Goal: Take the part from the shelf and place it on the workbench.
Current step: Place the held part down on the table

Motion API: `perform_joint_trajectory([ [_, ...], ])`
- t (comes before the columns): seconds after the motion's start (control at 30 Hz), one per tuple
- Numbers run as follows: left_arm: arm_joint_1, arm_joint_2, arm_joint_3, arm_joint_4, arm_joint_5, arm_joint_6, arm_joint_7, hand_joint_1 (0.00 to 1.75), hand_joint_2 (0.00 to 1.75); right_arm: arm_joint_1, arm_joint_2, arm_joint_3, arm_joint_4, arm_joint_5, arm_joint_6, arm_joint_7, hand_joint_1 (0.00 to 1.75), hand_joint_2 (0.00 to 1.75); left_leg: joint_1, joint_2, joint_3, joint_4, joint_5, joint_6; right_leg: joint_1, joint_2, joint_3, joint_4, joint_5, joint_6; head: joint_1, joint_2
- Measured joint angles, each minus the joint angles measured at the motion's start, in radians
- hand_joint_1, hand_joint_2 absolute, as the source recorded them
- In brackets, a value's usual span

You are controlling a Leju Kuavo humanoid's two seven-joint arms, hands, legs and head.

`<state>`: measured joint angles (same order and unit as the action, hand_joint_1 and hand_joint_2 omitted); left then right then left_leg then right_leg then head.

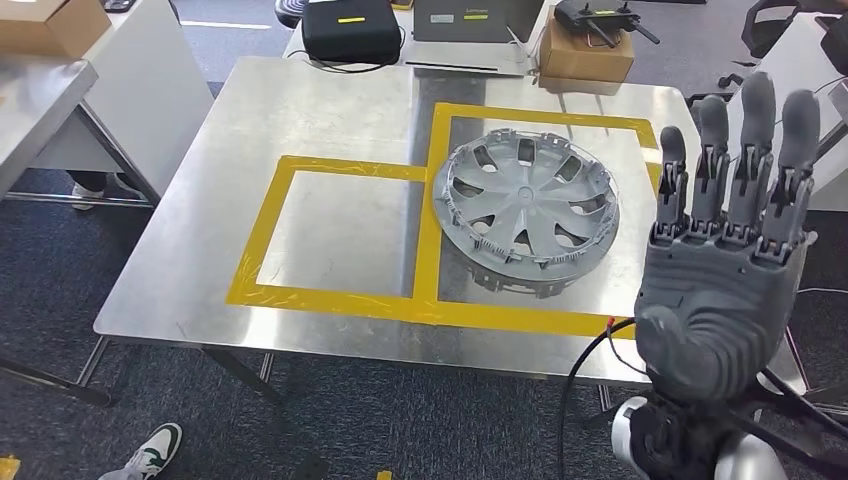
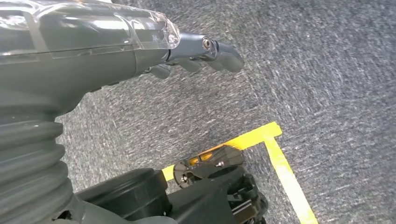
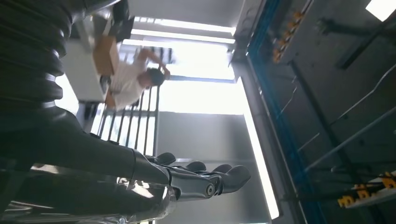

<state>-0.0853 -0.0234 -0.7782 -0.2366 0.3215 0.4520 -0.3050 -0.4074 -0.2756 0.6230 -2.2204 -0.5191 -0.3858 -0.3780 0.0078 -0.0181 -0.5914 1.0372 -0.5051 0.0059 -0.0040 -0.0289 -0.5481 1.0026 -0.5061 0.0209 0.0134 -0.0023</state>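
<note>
A silver wheel cover (image 1: 528, 208) lies flat on the steel workbench (image 1: 330, 110), inside the right-hand yellow tape square (image 1: 545, 118). My right hand (image 1: 730, 240) is raised at the right of the bench, fingers straight and apart, holding nothing, a short way right of the wheel cover. In the right wrist view the same right hand (image 3: 187, 179) points up toward the ceiling with its fingers extended. My left hand (image 2: 140, 51) hangs over grey carpet, fingers stretched out and empty.
A second yellow tape square (image 1: 335, 235) marks the bench's left half. A black case (image 1: 350, 30), a laptop (image 1: 465, 20) and a cardboard box (image 1: 585, 50) sit beyond the far edge. A person's shoe (image 1: 150, 452) stands on the carpet at the near left. Another table (image 1: 40, 100) is on the left.
</note>
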Motion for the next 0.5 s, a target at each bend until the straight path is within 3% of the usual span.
perform_joint_trajectory([
  [0.2, 0.001, 0.006, 0.0, 0.0, 0.035, 0.004, 0.016, 0.0, 1.75, 0.209, -0.011, -0.065, -0.037, -0.186, 0.295, -0.063, 0.0, 1.75, 0.0, 0.005, 0.0, 0.0, -0.002, 0.001, 0.0, 0.001, 0.0, 0.0, -0.001, -0.001, 0.0, 0.0],
  [0.33, 0.001, 0.013, 0.003, 0.0, 0.084, 0.006, 0.017, 0.0, 0.0, 0.303, -0.011, -0.082, -0.015, -0.222, 0.398, -0.091, 0.0, 1.75, 0.0, 0.013, 0.001, 0.0, -0.003, 0.002, 0.0, 0.004, 0.0, 0.0, -0.001, -0.001, 0.0, 0.0],
  [0.5, 0.001, 0.029, 0.035, 0.001, 0.197, 0.006, -0.029, 0.0, 0.0, 0.383, -0.011, -0.117, -0.001, -0.221, 0.388, -0.113, 0.0, 1.75, 0.0, 0.019, 0.003, 0.0, -0.004, 0.002, 0.0, 0.008, 0.0, 0.0, -0.001, -0.001, 0.0, 0.0],
])
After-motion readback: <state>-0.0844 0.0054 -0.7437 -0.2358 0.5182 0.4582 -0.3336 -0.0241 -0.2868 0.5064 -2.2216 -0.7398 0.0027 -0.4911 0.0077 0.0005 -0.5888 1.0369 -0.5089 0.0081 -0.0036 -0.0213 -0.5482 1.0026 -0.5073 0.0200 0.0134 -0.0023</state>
